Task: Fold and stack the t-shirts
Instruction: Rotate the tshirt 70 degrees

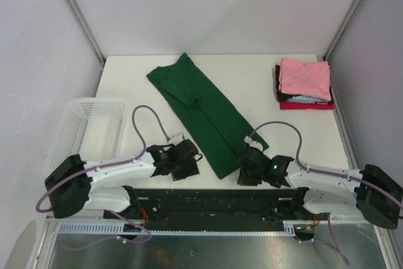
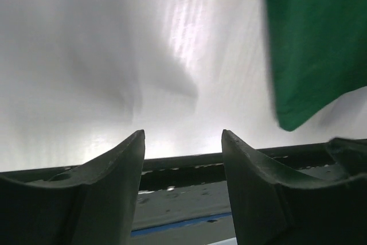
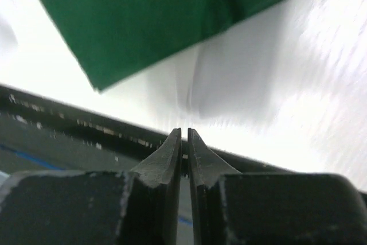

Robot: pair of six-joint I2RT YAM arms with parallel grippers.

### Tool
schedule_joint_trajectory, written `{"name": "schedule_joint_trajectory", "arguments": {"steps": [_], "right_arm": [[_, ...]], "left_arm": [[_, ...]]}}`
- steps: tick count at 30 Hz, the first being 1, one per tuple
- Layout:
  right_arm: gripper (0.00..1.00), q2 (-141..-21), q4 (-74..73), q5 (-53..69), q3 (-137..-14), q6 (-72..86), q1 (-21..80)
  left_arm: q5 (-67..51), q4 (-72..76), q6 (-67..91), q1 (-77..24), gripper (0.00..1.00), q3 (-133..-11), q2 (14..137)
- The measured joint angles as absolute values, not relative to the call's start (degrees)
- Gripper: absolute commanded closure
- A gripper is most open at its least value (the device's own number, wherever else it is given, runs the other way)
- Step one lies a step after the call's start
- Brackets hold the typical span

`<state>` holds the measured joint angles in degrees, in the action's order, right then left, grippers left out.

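A dark green t-shirt [image 1: 201, 114], folded into a long strip, lies diagonally across the middle of the white table [image 1: 252, 74]. Its lower end reaches the near edge between my two grippers. My left gripper [image 1: 191, 162] sits just left of that end, open, with nothing between its fingers [image 2: 129, 153]; the shirt's corner [image 2: 312, 44] shows at the upper right of the left wrist view. My right gripper [image 1: 245, 171] is just right of the end, shut and empty [image 3: 184, 133], with green cloth [image 3: 149, 15] ahead of it. At the back right is a folded stack with a pink t-shirt [image 1: 305, 77] on top and red [image 1: 308, 106] at the bottom.
A white mesh basket [image 1: 88, 130] stands at the left edge of the table, beside the left arm. The black base rail [image 1: 214, 200] runs along the near edge under both grippers. Grey walls and metal posts close in the back and sides.
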<state>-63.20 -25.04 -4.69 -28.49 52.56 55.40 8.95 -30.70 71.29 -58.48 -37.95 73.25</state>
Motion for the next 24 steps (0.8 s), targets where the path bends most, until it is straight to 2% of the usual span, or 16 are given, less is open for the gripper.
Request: {"name": "schedule_joint_trajectory", "arguments": {"steps": [3,6,10,15,24], "right_arm": [[0.85,-62.5,-26.9,-5.8,-28.3,57.4,62.4],[0.84,-59.1,-30.8,-8.2,-28.3,59.5,62.5],[0.83,-52.4,-34.1,-9.9,-29.1,58.1,53.5],[0.83,-50.7,-36.7,-10.5,-34.1,52.9,42.4],[0.83,-50.8,-38.0,-10.5,-38.9,47.9,37.7]], "left_arm": [[8.8,-32.5,70.1,-57.4,0.40,-34.8,69.1],[8.6,-33.6,69.9,-57.2,0.40,-34.1,67.8],[8.1,-32.0,71.3,-57.9,0.43,-34.7,69.4],[6.8,-26.1,78.2,-61.8,0.45,-38.8,76.9],[4.8,-16.3,88.1,-65.2,0.51,-42.9,88.1]]}}
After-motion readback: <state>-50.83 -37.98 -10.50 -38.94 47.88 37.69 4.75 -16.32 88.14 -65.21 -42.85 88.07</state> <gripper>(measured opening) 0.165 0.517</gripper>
